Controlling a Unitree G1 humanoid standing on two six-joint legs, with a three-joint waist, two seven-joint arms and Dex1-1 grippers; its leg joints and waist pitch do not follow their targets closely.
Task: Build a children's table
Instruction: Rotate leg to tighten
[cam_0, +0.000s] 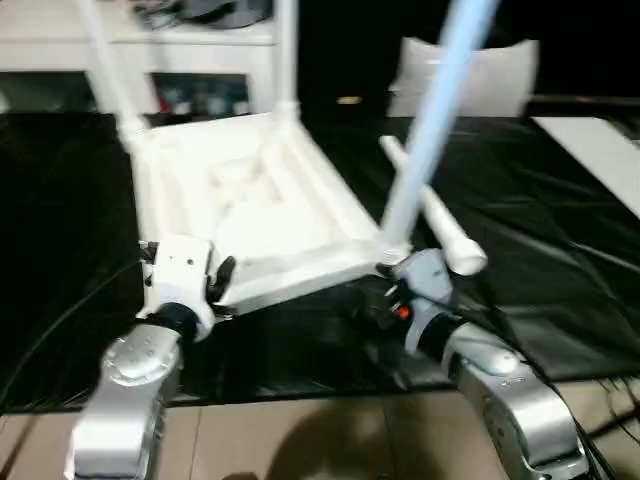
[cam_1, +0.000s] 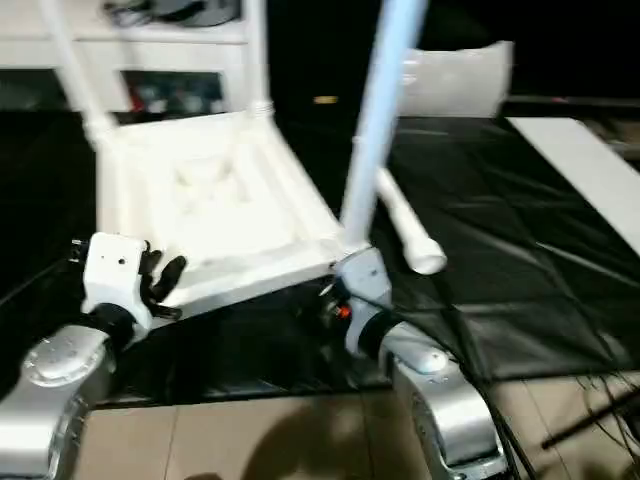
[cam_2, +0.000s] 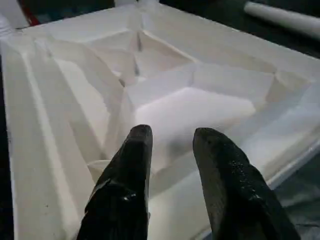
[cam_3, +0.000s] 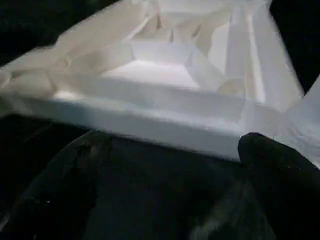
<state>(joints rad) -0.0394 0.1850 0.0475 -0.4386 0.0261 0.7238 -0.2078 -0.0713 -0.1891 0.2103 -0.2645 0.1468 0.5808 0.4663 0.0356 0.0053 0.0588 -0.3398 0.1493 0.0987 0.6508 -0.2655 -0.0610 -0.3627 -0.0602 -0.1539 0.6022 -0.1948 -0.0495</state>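
Observation:
The children's table top (cam_0: 260, 200) lies upside down and tilted on the black mat, its ribbed underside facing up. Three legs stand in its corner sockets: far left (cam_0: 115, 80), far right (cam_0: 287, 60) and near right (cam_0: 430, 130). Another leg (cam_0: 440, 225) lies loose on the mat to the right. My left gripper (cam_0: 222, 280) is at the top's near left corner; in the left wrist view its fingers (cam_2: 135, 165) stand a little apart over the ribs with nothing between them. My right gripper (cam_3: 175, 142) is open wide just in front of the near right corner.
A white cabinet (cam_0: 180, 60) with shelves stands behind the mat, with a white chair-like shape (cam_0: 470, 75) at the back right. A white board (cam_0: 600, 150) lies at the right edge. Cables (cam_1: 590, 400) run over the tiled floor at the near right.

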